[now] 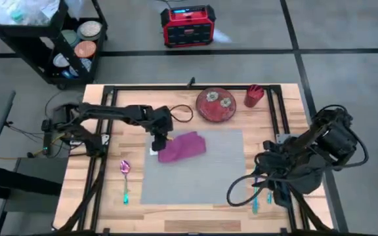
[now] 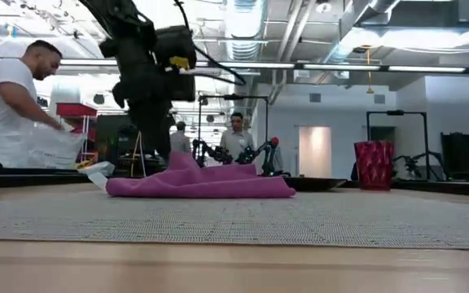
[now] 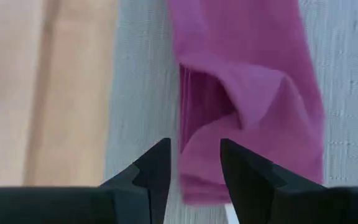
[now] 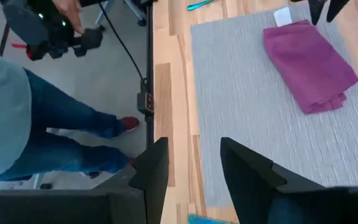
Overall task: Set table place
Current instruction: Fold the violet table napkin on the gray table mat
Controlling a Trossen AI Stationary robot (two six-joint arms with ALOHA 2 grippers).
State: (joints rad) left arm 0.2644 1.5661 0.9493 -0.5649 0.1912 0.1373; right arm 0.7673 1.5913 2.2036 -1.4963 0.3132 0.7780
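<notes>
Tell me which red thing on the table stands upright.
The red cup at the table's far right corner stands upright. The red floral plate beside it lies flat; the magenta napkin lies crumpled on the grey placemat.

Robotics lab, open-plan industrial space. The light-wood worktop (image 1: 189, 219) with black rails stood on a grey tiled floor (image 1: 346, 39). Beyond the worktop's far edge sat a red portable power unit (image 1: 188, 25) and, off the far-left corner, a black wheeled cart (image 1: 58, 46) stacked with dishes. The low view showed exposed ceiling ducts (image 2: 247, 20), strip lighting, and more robot arms (image 2: 259, 155) on benches behind the worktop, with people (image 2: 10, 106) standing among them.
</notes>
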